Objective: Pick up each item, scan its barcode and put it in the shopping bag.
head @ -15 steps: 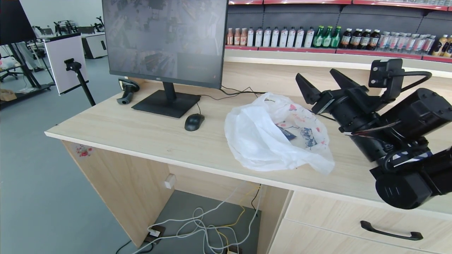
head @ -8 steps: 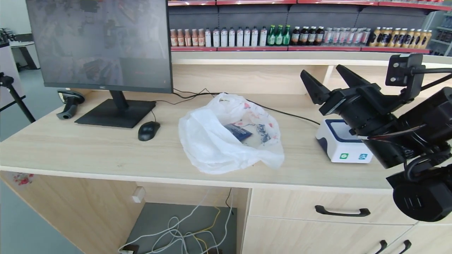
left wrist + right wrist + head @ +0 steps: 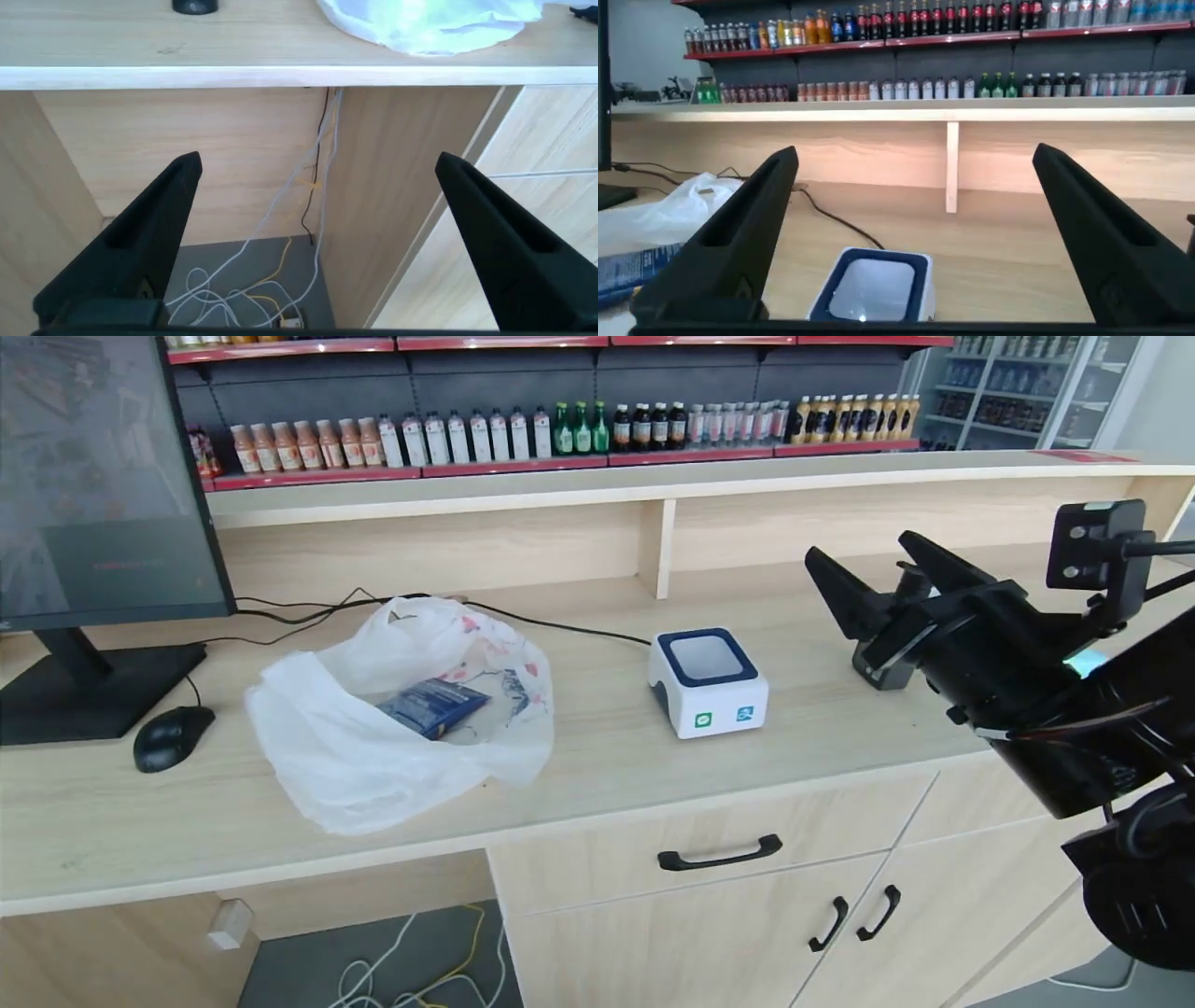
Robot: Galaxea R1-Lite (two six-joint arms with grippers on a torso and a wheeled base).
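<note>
The right end effector (image 3: 859, 545) hangs above the far right part of the surface (image 3: 607, 775), its two black fingers spread wide with nothing between them. A dark device (image 3: 876, 666) stands on the surface just behind and below it, partly hidden, so what it is cannot be told.

To this end effector's left, near but apart from it, sits a white scanner box (image 3: 708, 683) with a blue-rimmed window on top. Seen from the right wrist, the box (image 3: 873, 289) lies ahead of and below the open fingers.

Farther to the left, well apart from the end effector, the shopping bag (image 3: 392, 733) lies slumped on the surface: thin white plastic with a red and blue print, its mouth open. Inside it rests one item, a flat blue packet (image 3: 434, 706), showing through the opening; nothing else in the bag can be made out. The bag (image 3: 673, 217) and an edge of the packet (image 3: 624, 273) also appear in the right wrist view.

Beyond the bag stand a black mouse (image 3: 172, 737) and a monitor (image 3: 103, 513) — the farthest things from the right end effector.

The left end effector (image 3: 318, 166) is held low, in front of and beneath the surface edge, fingers wide and empty, facing loose cables (image 3: 252, 289) on the floor. The bag's underside (image 3: 430, 23) shows above it.
</note>
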